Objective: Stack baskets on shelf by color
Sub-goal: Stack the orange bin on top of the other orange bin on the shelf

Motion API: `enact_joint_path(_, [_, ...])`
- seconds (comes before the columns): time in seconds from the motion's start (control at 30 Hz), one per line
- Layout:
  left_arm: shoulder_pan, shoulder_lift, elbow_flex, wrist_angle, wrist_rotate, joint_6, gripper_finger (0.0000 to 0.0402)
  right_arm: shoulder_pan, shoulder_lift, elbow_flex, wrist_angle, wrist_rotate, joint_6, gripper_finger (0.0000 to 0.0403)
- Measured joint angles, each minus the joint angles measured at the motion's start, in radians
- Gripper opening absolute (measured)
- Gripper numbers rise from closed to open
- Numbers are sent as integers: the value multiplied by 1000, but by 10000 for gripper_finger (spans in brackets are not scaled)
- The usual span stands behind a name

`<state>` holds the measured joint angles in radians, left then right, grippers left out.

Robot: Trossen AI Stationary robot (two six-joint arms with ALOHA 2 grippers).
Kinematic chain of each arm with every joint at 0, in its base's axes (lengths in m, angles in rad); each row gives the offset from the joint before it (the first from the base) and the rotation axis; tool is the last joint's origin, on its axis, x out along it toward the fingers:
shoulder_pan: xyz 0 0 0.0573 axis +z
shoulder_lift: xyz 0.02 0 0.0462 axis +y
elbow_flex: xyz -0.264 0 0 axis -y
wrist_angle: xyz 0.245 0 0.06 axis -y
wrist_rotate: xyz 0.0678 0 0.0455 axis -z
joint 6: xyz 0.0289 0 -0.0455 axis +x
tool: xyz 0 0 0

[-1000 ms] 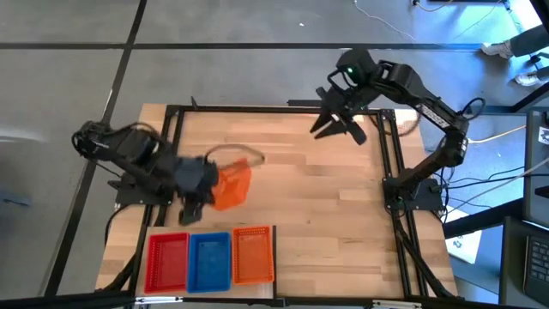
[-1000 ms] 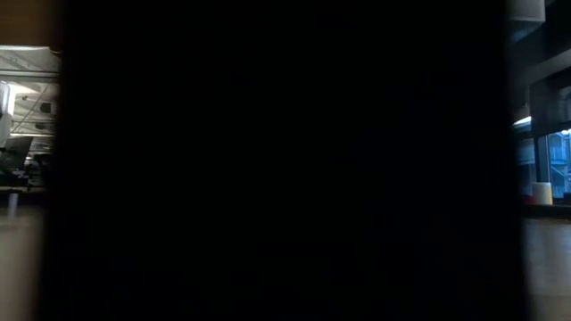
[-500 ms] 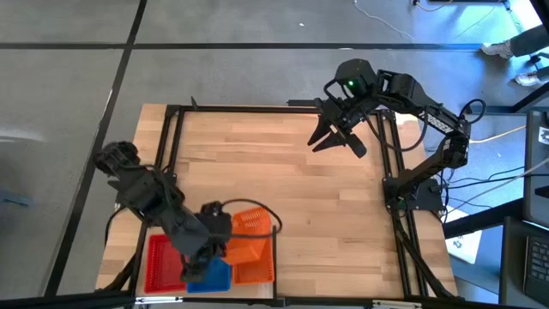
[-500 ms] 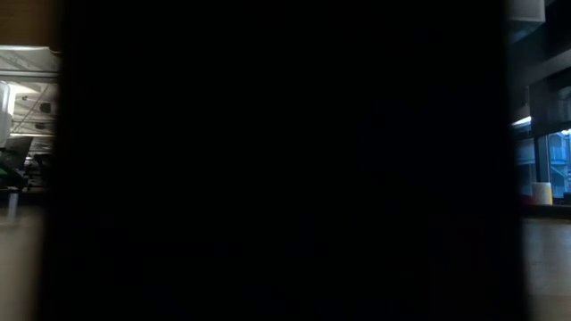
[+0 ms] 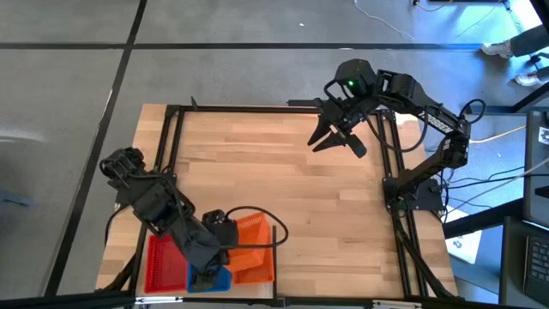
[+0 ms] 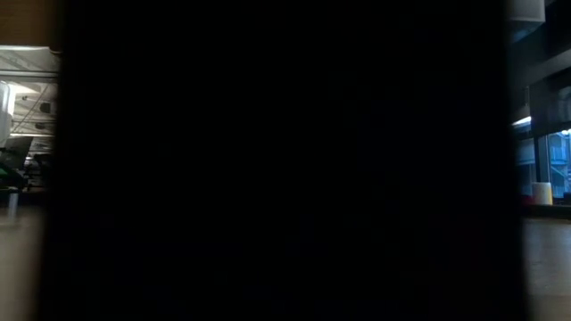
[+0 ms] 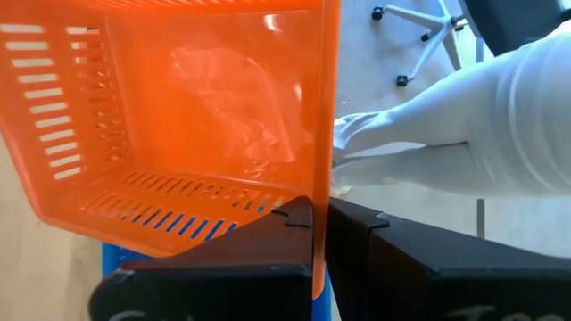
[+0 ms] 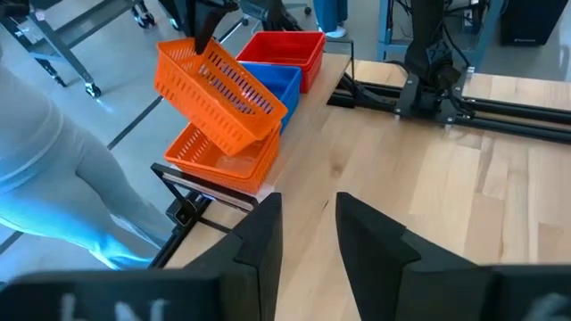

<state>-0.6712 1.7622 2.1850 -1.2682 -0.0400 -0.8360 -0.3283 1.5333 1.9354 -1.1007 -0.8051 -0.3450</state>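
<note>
The orange basket [image 5: 252, 233], pinched shut by its wall in my left pincer [image 5: 225, 243], has travelled from mid-table to hang tilted over the orange stack [image 5: 257, 269] at lower centre. Lowering remains. My right pincer [image 5: 334, 136] waits open, upper right.

A wooden tabletop [image 5: 283, 184] of striped planks, edged by a black frame [image 5: 257, 107], fills the middle of the high view on a grey floor [image 5: 214, 51]. Cables [image 5: 502, 133] trail at three o'clock. The left wrist view shows a person's pale trouser legs [image 7: 464, 134] and a chair base [image 7: 419, 36] at one o'clock.
</note>
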Motion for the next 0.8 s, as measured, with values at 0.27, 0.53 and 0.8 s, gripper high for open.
enact_joint_path(0.27, [4,0,0,-6,5,0,2,0,0,0,0,0,-3,106])
enact_joint_path(0.53, [5,0,0,-7,7,0,25,0,0,0,0,0,-1,106])
enact_joint_path(0.8, [5,0,0,-5,-7,-31,50,0,0,0,0,0,1,106])
